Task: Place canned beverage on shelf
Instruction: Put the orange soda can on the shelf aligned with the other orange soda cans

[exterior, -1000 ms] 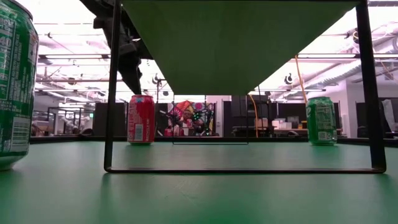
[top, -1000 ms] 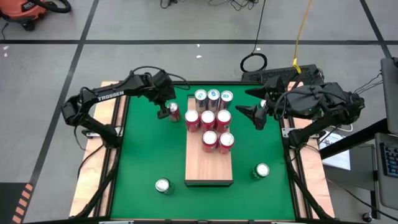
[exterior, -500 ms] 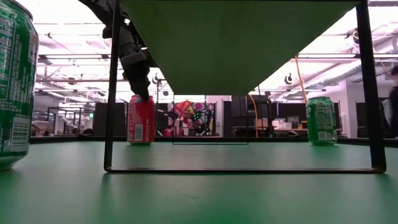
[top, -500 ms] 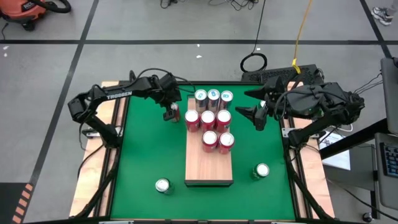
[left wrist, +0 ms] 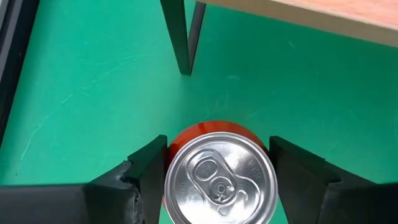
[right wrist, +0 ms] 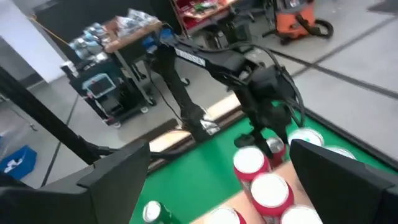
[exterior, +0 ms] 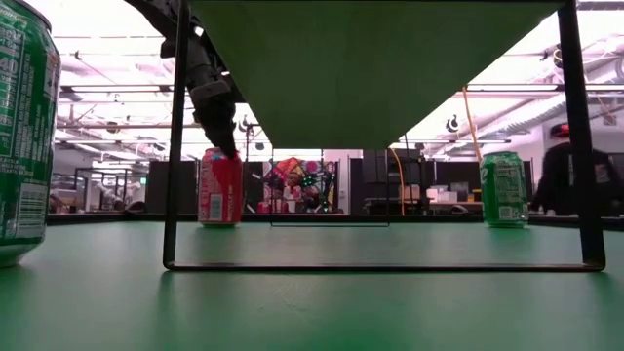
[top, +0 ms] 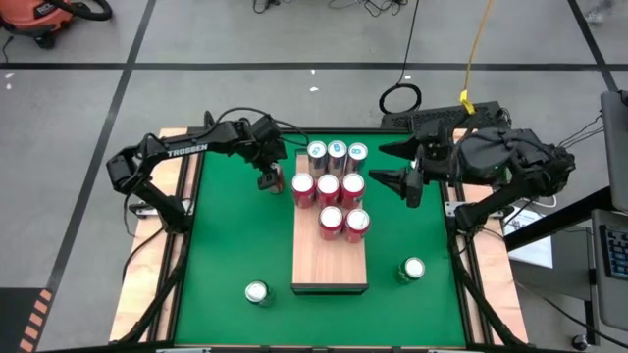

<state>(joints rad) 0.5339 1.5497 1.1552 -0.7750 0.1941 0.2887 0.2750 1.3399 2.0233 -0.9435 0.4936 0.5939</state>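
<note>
A red can (left wrist: pixel 219 180) with a silver top stands on the green table, left of the shelf (top: pixel 331 263); the low view shows the red can (exterior: pixel 220 187) upright. My left gripper (left wrist: pixel 217 149) is down over the can's top, shut on it, and it also shows in the high view (top: pixel 269 178) and the low view (exterior: pixel 226 146). The pale wooden shelf stands on thin black legs (left wrist: pixel 185 37) and carries several cans (top: pixel 334 186) on its far half. My right gripper (top: pixel 392 181) hangs open in the air at the shelf's right side. My left gripper pinches the red can between its two fingers, at opposite sides of the upper wall by the top rim (left wrist: pixel 169 169). The fingers (left wrist: pixel 146 171) come from above, slanting steeply down. The can stands upright with its base (exterior: pixel 220 222) on the table.
Two green cans stand on the table near the front, one left of the shelf (top: pixel 257 292) and one right of it (top: pixel 413 269). The shelf's near half is bare wood. A person (exterior: pixel 561 175) stands in the room beyond the table.
My left gripper has closed on the red can's top. My right gripper has tipped up a little without leaving its place.
</note>
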